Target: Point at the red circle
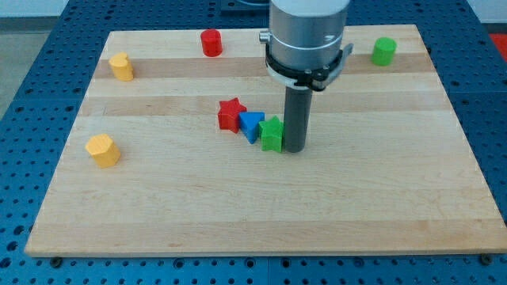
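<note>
Nearest you, along the view's bottom edge, runs the front of the wooden worktop (261, 229), the largest thing shown; it sits on a blue perforated base (24, 119). You next see the arm's grey housing (307, 36) at the top centre, carrying the dark rod down to my tip (294, 150), which rests on the board near its middle. No fingers exist on this rig, so you have no open or closed state to read.

Touching or just beside my tip on its left stands the green block (272, 134), then the blue block (252, 125) and the red star (231, 114), the three packed in a row. Two yellow blocks lie by the left edge, one near the top-left corner (121, 66), one lower (103, 150). A second green block (384, 51) sits near the top-right corner.

The red circle (211, 42) stands by the top edge, left of centre, well apart from my tip. To point well, you should probably draw back from the cluster first, pass above the red star, and stop just short of the circle without nudging it.
</note>
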{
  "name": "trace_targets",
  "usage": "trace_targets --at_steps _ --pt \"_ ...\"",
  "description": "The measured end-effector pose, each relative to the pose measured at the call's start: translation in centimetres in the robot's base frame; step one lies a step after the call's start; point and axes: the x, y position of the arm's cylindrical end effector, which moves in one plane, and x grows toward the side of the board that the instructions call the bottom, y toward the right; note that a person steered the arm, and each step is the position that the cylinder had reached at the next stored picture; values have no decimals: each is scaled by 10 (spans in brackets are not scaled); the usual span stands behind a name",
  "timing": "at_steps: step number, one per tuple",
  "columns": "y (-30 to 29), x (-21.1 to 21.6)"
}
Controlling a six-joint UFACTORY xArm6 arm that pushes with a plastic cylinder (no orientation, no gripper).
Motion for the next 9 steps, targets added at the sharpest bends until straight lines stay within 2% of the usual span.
trace_targets --at_steps 2,3,5,7,8,9 --pt "-22 -54" --pt "-34 -58" --pt "-35 -101" --pt "-40 -236" --pt "-49 -273" --pt "-50 -274"
